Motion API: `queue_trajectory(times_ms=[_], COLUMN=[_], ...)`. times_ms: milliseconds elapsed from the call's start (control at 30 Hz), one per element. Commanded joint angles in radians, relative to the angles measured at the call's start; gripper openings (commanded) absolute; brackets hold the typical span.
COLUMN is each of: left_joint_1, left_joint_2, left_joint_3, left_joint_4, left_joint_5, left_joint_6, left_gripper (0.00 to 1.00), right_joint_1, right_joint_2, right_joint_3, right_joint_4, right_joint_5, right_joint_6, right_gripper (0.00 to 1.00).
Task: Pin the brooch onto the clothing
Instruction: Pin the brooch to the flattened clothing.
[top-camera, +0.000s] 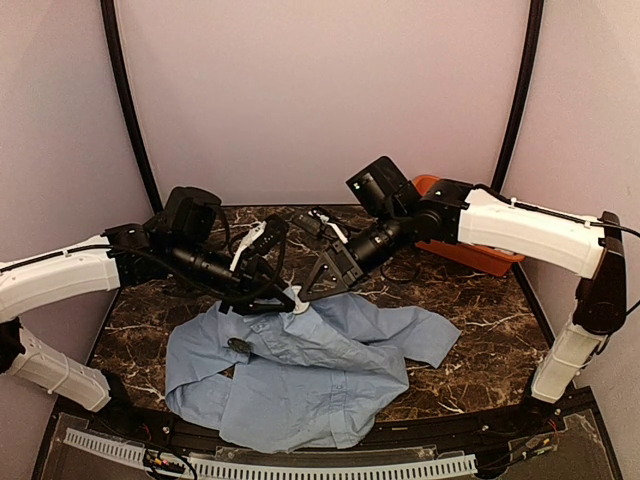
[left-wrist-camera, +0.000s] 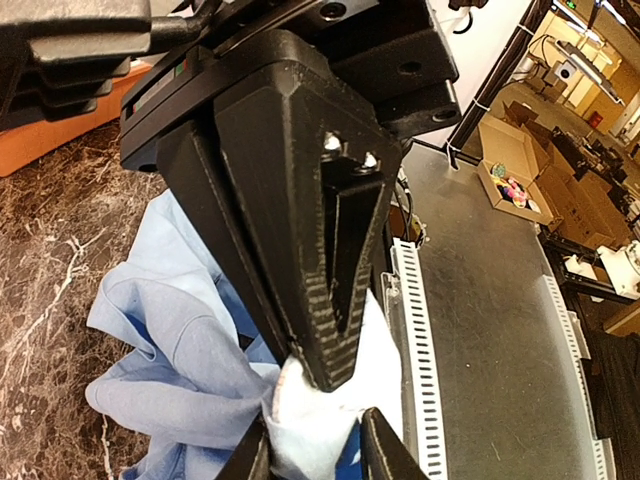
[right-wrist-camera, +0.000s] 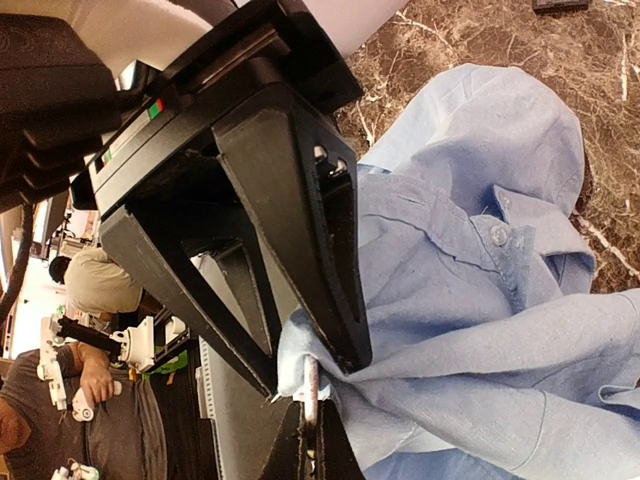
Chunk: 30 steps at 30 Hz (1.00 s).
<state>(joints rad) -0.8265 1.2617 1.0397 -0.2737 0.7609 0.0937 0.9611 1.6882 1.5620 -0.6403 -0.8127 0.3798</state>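
We hold the light blue thin-fabric shirt (top-camera: 320, 370) taut in the clamped right gripper (right-wrist-camera: 308, 440), the left gripper (left-wrist-camera: 315, 455) astride the fold with its grip impossible to tell, while pinning on the small pale round brooch at the fingertips.

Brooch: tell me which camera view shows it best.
Top external. There the brooch is a small pale disc between the two grippers' fingertips, partly covered by them. The left wrist and right wrist views show shirt fabric close up, but the brooch cannot be made out in either.
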Motion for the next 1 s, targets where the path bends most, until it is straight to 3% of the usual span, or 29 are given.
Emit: queue_trajectory(times_ms=[0, 333, 667, 967], left_joint_1=[0.001, 0.012, 0.039, 0.060], left_joint_2=[-0.028, -0.049, -0.064, -0.072], left_joint_3=[-0.019, -0.034, -0.054, -0.062], left_joint_4=[0.049, 0.072, 0.130, 0.163], left_joint_5=[0.043, 0.034, 0.075, 0.080], left_joint_6=[-0.012, -0.021, -0.066, -0.088], left_gripper=[0.29, 0.25, 0.23, 0.28], right_joint_1=[-0.012, -0.050, -0.050, -0.053], right_joint_2=[-0.046, -0.101, -0.099, -0.096], right_joint_3=[-0.030, -0.122, -0.128, -0.119], right_joint_4=[0.108, 0.277, 0.259, 0.236], right_joint_5=[-0.054, -0.135, -0.122, -0.111], right_joint_6=[0.023, 0.125, 0.113, 0.095], right_gripper=[0.00, 0.00, 0.00, 0.00])
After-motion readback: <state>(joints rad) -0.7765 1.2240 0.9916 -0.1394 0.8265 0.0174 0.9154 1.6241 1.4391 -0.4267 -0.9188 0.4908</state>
